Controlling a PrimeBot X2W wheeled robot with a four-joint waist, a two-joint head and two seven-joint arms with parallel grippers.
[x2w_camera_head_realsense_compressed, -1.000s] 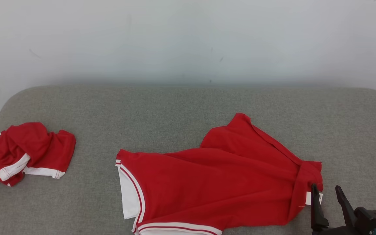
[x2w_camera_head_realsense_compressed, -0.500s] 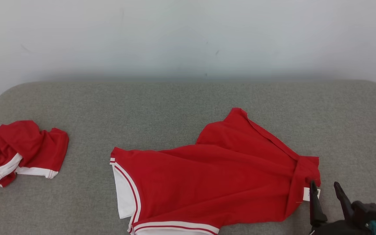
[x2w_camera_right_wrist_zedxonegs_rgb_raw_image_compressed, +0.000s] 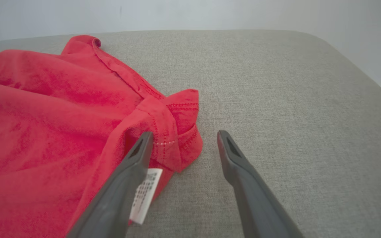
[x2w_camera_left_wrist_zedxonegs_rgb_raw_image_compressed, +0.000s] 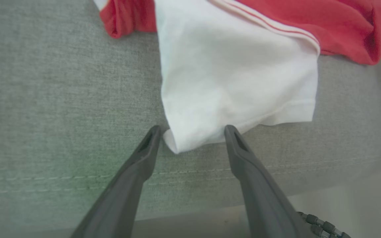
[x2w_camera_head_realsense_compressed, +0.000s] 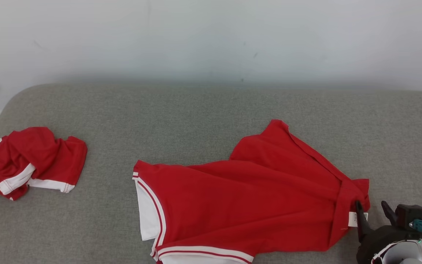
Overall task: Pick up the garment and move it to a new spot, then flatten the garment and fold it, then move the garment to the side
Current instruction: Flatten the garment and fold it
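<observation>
Red jersey (x2w_camera_head_realsense_compressed: 247, 205) lies rumpled on the grey bench (x2w_camera_head_realsense_compressed: 211, 121), right gripper (x2w_camera_right_wrist_zedxonegs_rgb_raw_image_compressed: 184, 134) spread, empty, around its labelled corner (x2w_camera_right_wrist_zedxonegs_rgb_raw_image_compressed: 182, 152), left gripper (x2w_camera_left_wrist_zedxonegs_rgb_raw_image_compressed: 192, 129) spread around the white corner (x2w_camera_left_wrist_zedxonegs_rgb_raw_image_compressed: 177, 145); risk: a shallow pinch catches one layer, slips, bunches the cloth.

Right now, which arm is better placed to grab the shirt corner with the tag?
Right: the right gripper, open, sits at that red corner, one finger by the tag. The left gripper, also open, straddles the white sleeve at the other end of the shirt.
</observation>
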